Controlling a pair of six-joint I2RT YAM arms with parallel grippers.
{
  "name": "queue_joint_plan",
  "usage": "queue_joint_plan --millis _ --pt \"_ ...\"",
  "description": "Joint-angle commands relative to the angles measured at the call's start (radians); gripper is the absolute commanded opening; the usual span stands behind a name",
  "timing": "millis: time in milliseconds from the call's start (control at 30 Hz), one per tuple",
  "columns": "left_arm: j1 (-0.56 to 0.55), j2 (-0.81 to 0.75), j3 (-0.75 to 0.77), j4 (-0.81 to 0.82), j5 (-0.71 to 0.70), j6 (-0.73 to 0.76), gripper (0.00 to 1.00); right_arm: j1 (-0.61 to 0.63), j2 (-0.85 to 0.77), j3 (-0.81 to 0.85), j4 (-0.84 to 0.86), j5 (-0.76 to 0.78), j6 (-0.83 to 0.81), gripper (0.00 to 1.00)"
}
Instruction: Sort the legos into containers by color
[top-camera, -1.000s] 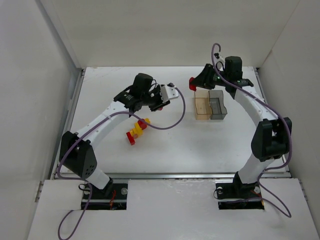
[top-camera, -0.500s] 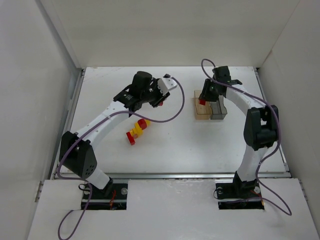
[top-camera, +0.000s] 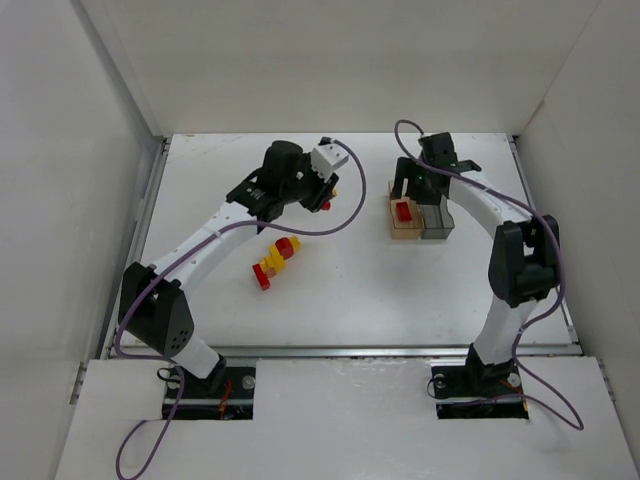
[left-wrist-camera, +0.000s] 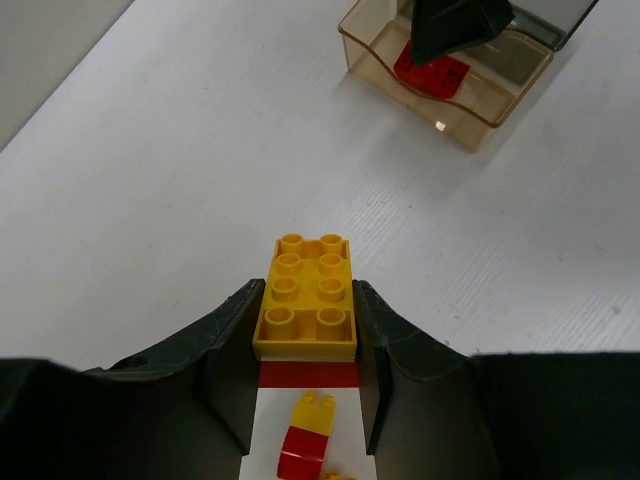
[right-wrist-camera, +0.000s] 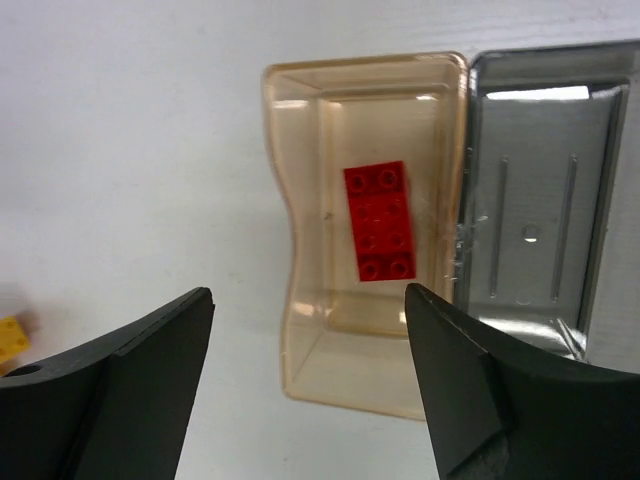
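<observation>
Red brick (right-wrist-camera: 381, 221) flat, studs up, in amber bin (right-wrist-camera: 300, 260); grey bin (right-wrist-camera: 530, 170) joined at its right; yellow brick (left-wrist-camera: 305, 295), gripped, and red-yellow pile (top-camera: 274, 262) lie left of it.

Yellow lego (left-wrist-camera: 305, 295) between fingers (left-wrist-camera: 222, 345) (snug)

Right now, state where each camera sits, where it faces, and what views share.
Top external: fixed above and behind the bases, looking down at the table; left arm and right arm show whole.
Left wrist: on the left arm, looking past left jaws, shut on a yellow brick, toward the amber bin.
Right wrist: on the right arm, looking straight down into amber bin and grey bin; right jaws, open, frame the bottom.
Shared: all three show the red brick lying in the amber bin.
</observation>
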Motion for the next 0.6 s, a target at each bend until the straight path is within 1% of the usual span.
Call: queue_joint_plan --millis 0,33,67,100,133,167,200,233,333,367,400,567 --pt "0.02 -0.018 0.043 0.062 0.008 -0.117 0.0 0.016 -0.123 -0.001 0.07 -0.045 -0.036 0.83" --pt "0.032 -0.018 0.043 0.085 0.008 -0.184 0.0 0.016 -0.146 -0.024 0.091 -0.071 -0.046 0.83" --pt "0.041 -0.018 0.043 0.099 0.008 -0.221 0.0 0.016 -0.206 -0.044 0.163 -0.106 -0.055 0.83" --pt "0.05 -0.009 0.054 0.112 0.008 -0.256 0.0 0.016 -0.241 -0.068 0.212 -0.198 -0.055 0.83" --pt "0.064 -0.009 0.054 0.125 0.008 -0.287 0.0 0.026 -0.278 -0.132 0.269 -0.244 -0.055 0.83" --pt "0.064 -0.009 0.064 0.151 0.008 -0.345 0.0 0.026 -0.344 -0.162 0.324 -0.281 -0.055 0.84" --pt "0.073 -0.009 0.064 0.165 -0.002 -0.375 0.0 0.048 -0.369 -0.177 0.4 -0.304 -0.055 0.84" --pt "0.074 -0.009 0.064 0.19 -0.003 -0.402 0.0 0.095 -0.382 -0.178 0.419 -0.32 -0.065 0.84" --pt "0.074 0.0 0.077 0.228 -0.042 -0.494 0.0 0.184 -0.383 -0.144 0.439 -0.367 -0.066 0.84" --pt "0.074 0.0 0.089 0.249 -0.056 -0.516 0.0 0.196 -0.383 -0.135 0.452 -0.368 -0.049 0.84" --pt "0.074 0.012 0.089 0.259 -0.068 -0.53 0.0 0.197 -0.383 -0.124 0.467 -0.368 0.0 0.84" --pt "0.074 0.012 0.098 0.305 -0.118 -0.539 0.0 0.207 -0.352 -0.115 0.596 -0.389 0.129 0.84"
